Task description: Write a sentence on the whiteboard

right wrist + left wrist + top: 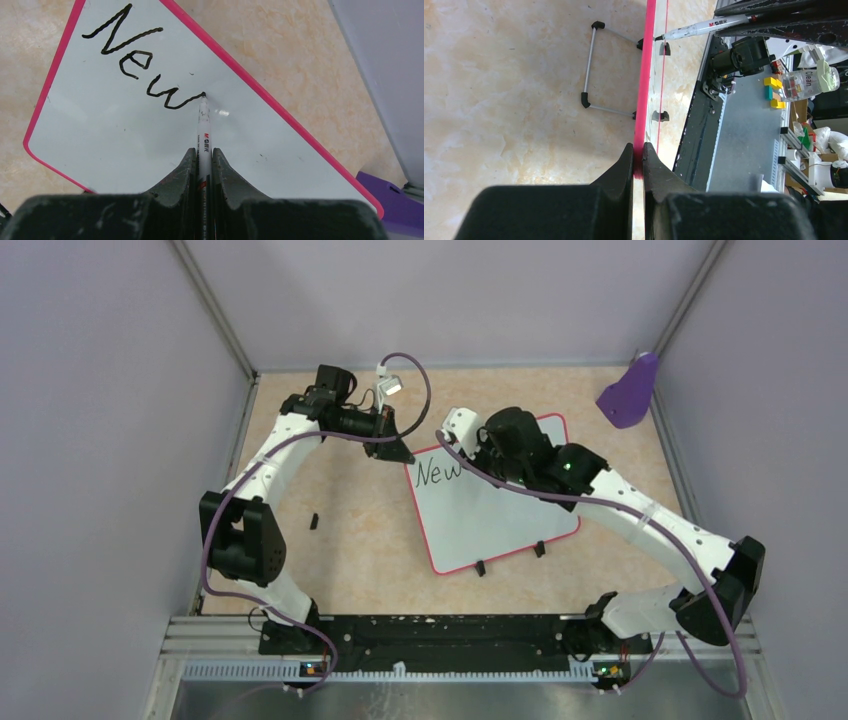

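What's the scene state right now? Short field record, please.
whiteboard: on the tabletop, turned askew
text written: New, nothing else visible
left gripper: shut on the whiteboard's pink rim
right gripper: shut on marker
marker: tip on the board at the end of the w
purple object: far right corner, apart from the board

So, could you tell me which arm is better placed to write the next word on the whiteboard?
Right. The right gripper is shut on the marker, tip touching the whiteboard just after "New". The left gripper is clamped on the whiteboard's edge, steadying it, with no pen.
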`<state>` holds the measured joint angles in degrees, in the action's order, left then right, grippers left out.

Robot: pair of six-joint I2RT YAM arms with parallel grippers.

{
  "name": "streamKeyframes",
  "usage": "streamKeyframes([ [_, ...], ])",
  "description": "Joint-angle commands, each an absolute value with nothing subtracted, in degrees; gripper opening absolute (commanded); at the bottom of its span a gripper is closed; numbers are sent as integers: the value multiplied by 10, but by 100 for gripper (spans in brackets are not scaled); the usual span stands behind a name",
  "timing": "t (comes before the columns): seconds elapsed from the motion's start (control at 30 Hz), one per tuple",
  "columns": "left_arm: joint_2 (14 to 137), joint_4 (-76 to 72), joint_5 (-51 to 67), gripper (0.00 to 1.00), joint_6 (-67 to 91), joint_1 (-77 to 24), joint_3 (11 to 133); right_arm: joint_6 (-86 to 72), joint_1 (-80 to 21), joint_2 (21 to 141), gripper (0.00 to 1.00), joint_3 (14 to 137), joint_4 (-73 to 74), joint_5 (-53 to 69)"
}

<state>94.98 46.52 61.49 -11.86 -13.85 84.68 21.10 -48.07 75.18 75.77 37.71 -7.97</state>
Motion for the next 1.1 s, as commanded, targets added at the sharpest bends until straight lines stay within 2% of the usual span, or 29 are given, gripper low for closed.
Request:
streamKeyframes([
  [0.0,934,471,617,0,-120,-144,841,219,-473,756,0,790,360,-92],
  [0.53,932,471,617,0,-123,-144,841,195,-468,705,0,786,409,34],
  [0.93,929,473,617,0,-129,-144,839,146,-337,681,0,785,422,212],
  [1.07,930,473,618,0,-130,-144,838,145,-326,671,0,776,424,230],
])
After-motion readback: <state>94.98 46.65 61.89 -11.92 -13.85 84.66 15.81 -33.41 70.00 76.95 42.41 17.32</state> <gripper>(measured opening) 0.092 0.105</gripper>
